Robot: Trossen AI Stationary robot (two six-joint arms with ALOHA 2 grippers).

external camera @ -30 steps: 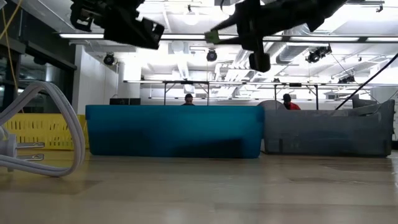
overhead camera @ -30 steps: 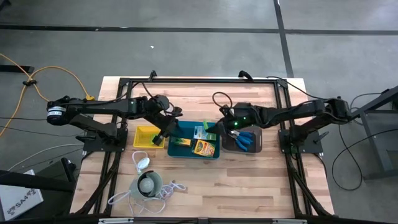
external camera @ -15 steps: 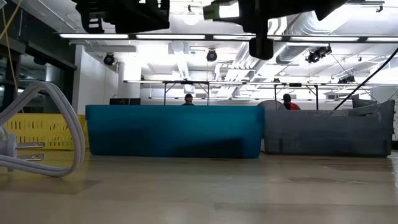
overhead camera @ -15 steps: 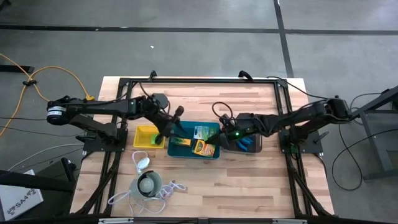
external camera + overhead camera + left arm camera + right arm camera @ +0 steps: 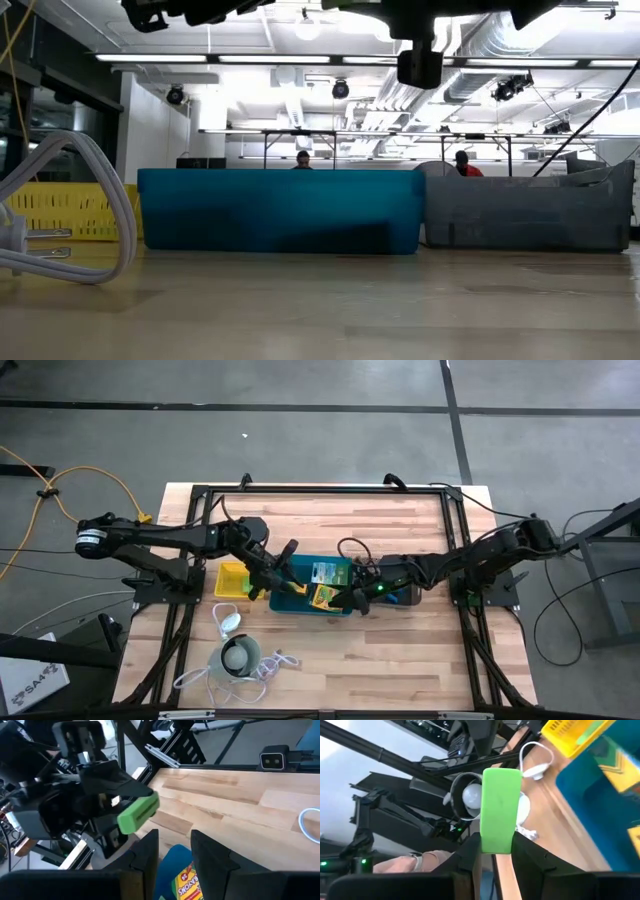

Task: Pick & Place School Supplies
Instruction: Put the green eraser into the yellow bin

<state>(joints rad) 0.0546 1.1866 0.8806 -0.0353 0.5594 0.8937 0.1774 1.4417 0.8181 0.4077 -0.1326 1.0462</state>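
On the left of the table sits the yellow tray (image 5: 233, 578). The left gripper (image 5: 284, 563) hovers over the teal tray's (image 5: 338, 608) near-left end; its fingers (image 5: 147, 851) stand a little apart with nothing between them. A crayon box (image 5: 322, 596) lies in the teal tray. At that tray's right edge the right gripper (image 5: 352, 599) pinches a lime-green block (image 5: 498, 809). The dark grey tray (image 5: 408, 598) beyond is mostly hidden, probably under the arm.
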